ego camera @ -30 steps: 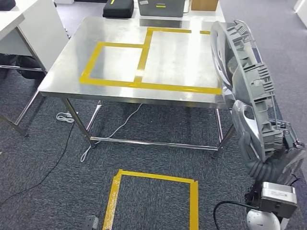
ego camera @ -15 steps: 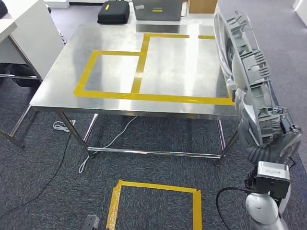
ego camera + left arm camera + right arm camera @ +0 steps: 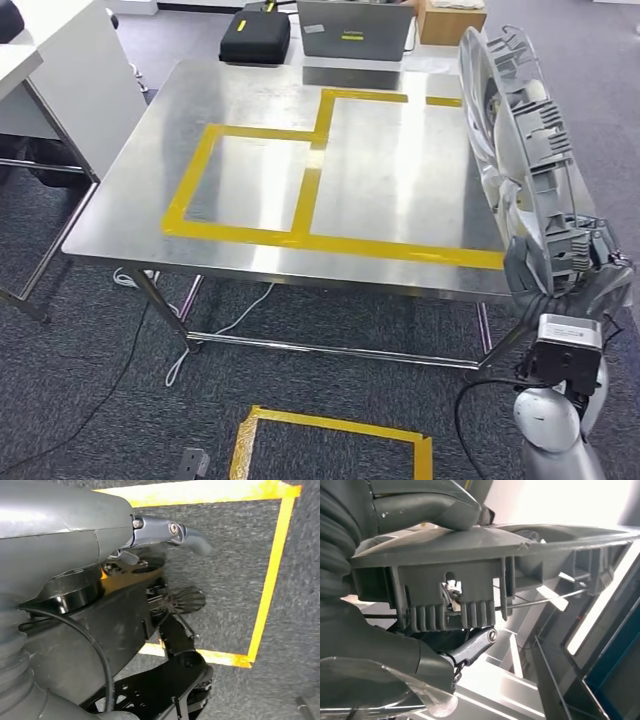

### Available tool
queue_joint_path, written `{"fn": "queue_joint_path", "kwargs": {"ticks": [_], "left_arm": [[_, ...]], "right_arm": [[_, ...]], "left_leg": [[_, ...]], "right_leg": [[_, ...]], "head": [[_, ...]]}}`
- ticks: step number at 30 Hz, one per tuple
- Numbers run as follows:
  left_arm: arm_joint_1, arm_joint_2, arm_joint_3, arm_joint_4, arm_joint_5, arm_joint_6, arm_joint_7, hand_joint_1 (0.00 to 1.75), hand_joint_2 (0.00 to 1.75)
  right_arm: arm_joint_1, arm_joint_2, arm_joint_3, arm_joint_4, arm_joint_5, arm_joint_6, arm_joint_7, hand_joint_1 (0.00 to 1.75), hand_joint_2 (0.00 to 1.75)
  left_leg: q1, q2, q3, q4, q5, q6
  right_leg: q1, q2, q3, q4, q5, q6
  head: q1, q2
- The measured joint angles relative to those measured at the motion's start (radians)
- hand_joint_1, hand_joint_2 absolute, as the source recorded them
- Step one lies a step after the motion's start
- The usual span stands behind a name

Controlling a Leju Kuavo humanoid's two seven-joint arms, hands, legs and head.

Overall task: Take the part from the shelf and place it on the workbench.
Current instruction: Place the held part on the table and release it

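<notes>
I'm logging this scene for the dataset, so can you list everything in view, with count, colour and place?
Part: one, grey ribbed plastic, held upright at the workbench's right edge.
Workbench: one, steel, centre.
Tape rectangles: yellow, two adjoining on the workbench top.
Floor tape outline: one, yellow, on grey carpet before the workbench.
Case: one, black, far edge.
Laptop: one, grey, far edge.
Cardboard box: one, brown, beyond the laptop.
White cable: one, under the workbench.
Right hand: grips the part.
Left hand: hangs above the carpet.
</notes>
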Motion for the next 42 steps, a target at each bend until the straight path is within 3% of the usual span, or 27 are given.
{"fn": "queue_joint_path", "kwargs": {"ticks": [1, 3, 4, 6, 8, 10, 11, 12, 14, 15, 16, 17, 19, 21, 22, 23, 25, 26, 27, 28, 30, 31, 33, 35, 38, 40, 42], "left_arm": [[-0.002, 0.0, 0.0, 0.0, 0.0, 0.0, 0.001, 0.0, 1.75], [-0.007, -0.001, -0.001, 0.0, 0.0, 0.0, 0.002, 0.0, 1.75], [-0.01, -0.001, -0.001, 0.0, -0.001, 0.0, 0.002, 0.0, 1.75], [-0.012, -0.001, -0.002, -0.001, -0.002, 0.0, 0.002, 0.0, 1.75], [-0.009, -0.001, -0.002, -0.001, -0.004, 0.0, 0.003, 0.0, 1.75], [-0.005, 0.0, -0.003, -0.001, -0.006, 0.0, 0.003, 0.0, 1.75], [-0.004, 0.001, -0.003, -0.001, -0.008, 0.0, 0.003, 0.0, 1.75], [-0.002, 0.001, -0.004, -0.001, -0.009, 0.0, 0.003, 0.0, 1.75], [0.004, 0.003, -0.004, -0.001, -0.013, 0.0, 0.005, 0.0, 1.75], [0.006, 0.005, -0.004, -0.001, -0.015, 0.0, 0.006, 0.0, 1.75], [0.008, 0.007, -0.005, -0.001, -0.017, 0.0, 0.007, 0.0, 1.75], [0.006, 0.009, -0.005, -0.001, -0.019, 0.001, 0.009, 0.0, 1.75], [0.002, 0.009, -0.006, 0.0, -0.025, 0.001, 0.012, 0.0, 1.75], [0.0, 0.006, -0.006, -0.001, -0.028, 0.001, 0.012, 0.0, 1.75], [0.001, 0.004, -0.006, -0.001, -0.029, 0.001, 0.012, 0.0, 1.75], [0.002, 0.002, -0.006, -0.001, -0.029, 0.0, 0.013, 0.0, 1.75], [0.004, 0.0, -0.006, -0.001, -0.034, -0.001, 0.014, 0.0, 1.75], [0.004, 0.0, -0.006, -0.001, -0.037, -0.002, 0.014, 0.0, 1.75], [0.003, 0.0, -0.006, -0.001, -0.042, -0.002, 0.014, 0.0, 1.75], [0.004, 0.0, -0.006, -0.001, -0.046, -0.002, 0.013, 0.0, 1.75], [0.004, 0.002, -0.006, -0.001, -0.052, -0.003, 0.012, 0.0, 1.75], [0.003, 0.003, -0.006, -0.001, -0.053, -0.003, 0.011, 0.0, 1.75], [-0.005, 0.005, -0.007, -0.001, -0.055, -0.003, 0.01, 0.0, 1.75], [-0.014, 0.004, -0.007, -0.001, -0.057, -0.004, 0.009, 0.0, 1.75], [-0.019, 0.002, -0.007, -0.002, -0.066, -0.008, 0.009, 0.0, 1.75], [-0.019, 0.002, -0.007, -0.002, -0.071, -0.011, 0.009, 0.0, 1.75], [-0.02, 0.002, -0.007, -0.002, -0.072, -0.013, 0.009, 0.0, 1.75]], "right_arm": [[-0.002, 0.0, -0.001, 0.003, 0.0, 0.001, 0.0, 1.75, 1.75], [-0.008, 0.0, -0.002, 0.005, 0.002, 0.001, 0.002, 1.75, 1.75], [-0.01, -0.001, -0.002, 0.006, 0.002, 0.001, 0.002, 1.75, 1.75], [-0.013, -0.001, -0.004, 0.01, 0.005, 0.001, 0.003, 1.75, 1.75], [-0.015, -0.001, -0.006, 0.014, 0.006, 0.001, 0.004, 1.75, 1.75], [-0.015, -0.001, -0.007, 0.019, 0.008, 0.001, 0.004, 1.75, 1.75], [-0.015, -0.001, -0.008, 0.021, 0.01, 0.001, 0.005, 1.75, 1.75], [-0.015, -0.001, -0.008, 0.023, 0.011, 0.001, 0.005, 1.75, 1.75], [-0.015, -0.001, -0.01, 0.031, 0.014, 0.001, 0.007, 1.75, 1.75], [-0.016, -0.001, -0.011, 0.035, 0.016, 0.0, 0.009, 1.75, 1.75], [-0.019, -0.001, -0.015, 0.039, 0.018, 0.0, 0.013, 1.75, 1.75], [-0.022, -0.001, -0.018, 0.041, 0.02, 0.0, 0.018, 1.75, 1.75], [-0.033, -0.001, -0.025, 0.044, 0.026, 0.002, 0.027, 1.75, 1.75], [-0.043, -0.001, -0.027, 0.053, 0.031, 0.004, 0.031, 1.75, 1.75], [-0.047, -0.002, -0.028, 0.059, 0.034, 0.005, 0.032, 1.75, 1.75], [-0.049, -0.002, -0.029, 0.067, 0.038, 0.006, 0.035, 1.75, 1.75], [-0.052, -0.004, -0.032, 0.083, 0.048, 0.011, 0.044, 1.75, 1.75], [-0.055, -0.005, -0.034, 0.092, 0.052, 0.014, 0.05, 1.75, 1.75], [-0.058, -0.007, -0.037, 0.102, 0.056, 0.016, 0.055, 1.75, 1.75], [-0.061, -0.009, -0.039, 0.112, 0.058, 0.019, 0.058, 1.75, 1.75], [-0.066, -0.013, -0.043, 0.136, 0.061, 0.022, 0.061, 1.75, 1.75], [-0.068, -0.014, -0.045, 0.144, 0.062, 0.023, 0.063, 1.75, 1.75], [-0.072, -0.015, -0.048, 0.151, 0.063, 0.024, 0.065, 1.75, 1.75], [-0.078, -0.017, -0.052, 0.154, 0.069, 0.024, 0.069, 1.75, 1.75], [-0.092, -0.021, -0.056, 0.175, 0.089, 0.028, 0.082, 1.75, 1.75], [-0.101, -0.024, -0.058, 0.197, 0.097, 0.033, 0.091, 1.75, 1.75], [-0.109, -0.025, -0.059, 0.212, 0.1, 0.035, 0.096, 1.75, 1.75]], "left_leg": [[0.001, 0.0, 0.012, -0.002, -0.006, -0.006], [0.001, 0.001, 0.011, 0.021, 0.009, -0.019], [0.0, 0.003, -0.011, 0.067, 0.029, -0.025], [0.005, 0.005, -0.099, 0.2, 0.048, -0.039], [0.013, 0.007, -0.191, 0.288, -0.01, -0.05], [0.016, 0.008, -0.249, 0.284, -0.088, -0.055], [0.016, 0.008, -0.264, 0.252, -0.094, -0.055], [0.015, 0.008, -0.273, 0.203, -0.057, -0.052], [0.011, 0.009, -0.281, 0.107, 0.116, -0.042], [0.008, 0.01, -0.28, 0.079, 0.183, -0.036], [0.004, 0.01, -0.277, 0.065, 0.217, -0.028], [0.003, 0.011, -0.268, 0.059, 0.204, -0.022], [0.006, 0.008, -0.235, 0.028, 0.191, -0.011], [0.009, 0.006, -0.189, -0.005, 0.181, -0.005], [0.009, 0.005, -0.166, -0.019, 0.174, -0.003], [0.009, 0.004, -0.142, -0.03, 0.164, -0.001], [0.009, 0.0, -0.098, -0.045, 0.141, 0.0], [0.01, -0.003, -0.078, -0.048, 0.127, -0.002], [0.01, -0.006, -0.059, -0.049, 0.112, -0.004], [0.009, -0.007, -0.046, -0.048, 0.095, -0.008], [0.006, -0.009, -0.031, -0.031, 0.067, -0.018], [0.004, -0.009, -0.03, -0.022, 0.055, -0.023], [0.004, -0.008, -0.029, -0.013, 0.044, -0.029], [0.007, -0.001, -0.056, 0.042, 0.044, -0.043], [0.016, 0.01, -0.167, 0.237, -0.014, -0.069], [0.019, 0.012, -0.224, 0.299, -0.038, -0.066], [0.013, 0.012, -0.23, 0.234, 0.034, -0.047]], "right_leg": [[0.004, 0.001, 0.007, -0.007, 0.013, -0.005], [0.001, 0.004, 0.035, -0.019, -0.006, -0.016], [-0.002, 0.004, 0.053, -0.027, -0.016, -0.021], [-0.009, 0.003, 0.095, -0.042, -0.04, -0.027], [-0.013, 0.005, 0.137, -0.05, -0.069, -0.028], [-0.02, 0.009, 0.186, -0.054, -0.105, -0.023], [-0.023, 0.011, 0.214, -0.056, -0.124, -0.02], [-0.025, 0.011, 0.242, -0.059, -0.144, -0.016], [-0.027, 0.015, 0.282, -0.07, -0.178, -0.007], [-0.028, 0.016, 0.294, -0.078, -0.19, 0.001], [-0.029, 0.018, 0.305, -0.086, -0.195, 0.009], [-0.029, 0.019, 0.315, -0.091, -0.19, 0.018], [-0.029, 0.013, 0.305, -0.053, -0.161, 0.026], [-0.025, 0.007, 0.236, 0.06, -0.142, 0.023], [-0.021, 0.005, 0.195, 0.119, -0.157, 0.019], [-0.018, 0.005, 0.155, 0.16, -0.197, 0.018], [-0.014, 0.005, 0.093, 0.169, -0.288, 0.019], [-0.015, 0.005, 0.07, 0.142, -0.3, 0.022], [-0.017, 0.004, 0.053, 0.099, -0.269, 0.025], [-0.02, 0.001, 0.039, 0.047, -0.186, 0.028], [-0.021, -0.007, 0.023, -0.025, -0.029, 0.021], [-0.02, -0.01, 0.021, -0.035, 0.014, 0.013], [-0.018, -0.007, 0.027, -0.027, 0.013, -0.005], [-0.02, -0.006, 0.04, -0.03, 0.003, -0.015], [-0.02, -0.005, 0.071, -0.037, -0.016, -0.026], [-0.017, -0.002, 0.088, -0.037, -0.029, -0.029], [-0.01, 0.003, 0.101, -0.038, -0.037, -0.031]], "head": [[0.0, 0.0], [0.001, 0.0], [-0.002, 0.0], [-0.007, 0.0], [-0.009, 0.0], [-0.009, 0.0], [-0.01, 0.0], [-0.01, 0.0], [-0.008, 0.0], [-0.007, 0.0], [-0.005, 0.0], [-0.004, 0.0], [-0.002, 0.0], [0.002, 0.0], [0.004, 0.0], [0.005, 0.0], [0.006, 0.0], [0.007, 0.0], [0.007, 0.0], [0.008, 0.0], [0.005, 0.0], [0.005, 0.0], [0.004, 0.0], [0.002, 0.0], [-0.001, 0.0], [-0.001, 0.0], [-0.001, 0.0]]}}
